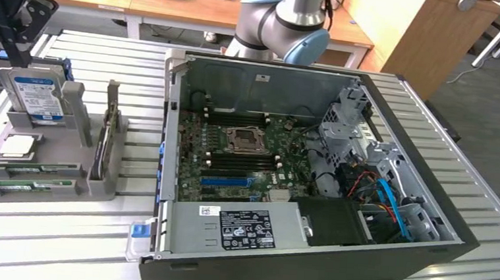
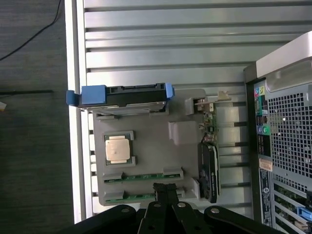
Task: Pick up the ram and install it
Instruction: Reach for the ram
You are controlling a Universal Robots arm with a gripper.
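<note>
Two rams, long green sticks (image 1: 41, 168) (image 1: 27, 188), lie flat in slots at the near end of a grey holder (image 1: 97, 185) on the exterior view's left. In the wrist view the same sticks (image 2: 144, 176) (image 2: 127, 197) lie just beyond my fingertips. My gripper (image 1: 11, 54) (image 2: 165, 189) hangs high above the holder, shut, with nothing between its fingers. The open computer case (image 1: 421, 211) lies on its side with the motherboard (image 1: 231, 158) exposed.
The holder also carries an upright hard drive with a blue label (image 1: 37, 95) (image 2: 126, 95), a square silver processor (image 1: 16, 145) (image 2: 118, 148) and an upright card (image 1: 105, 136) (image 2: 209, 170). The arm's base (image 1: 284, 23) stands behind the case. Everything rests on a slatted metal table (image 1: 58, 245).
</note>
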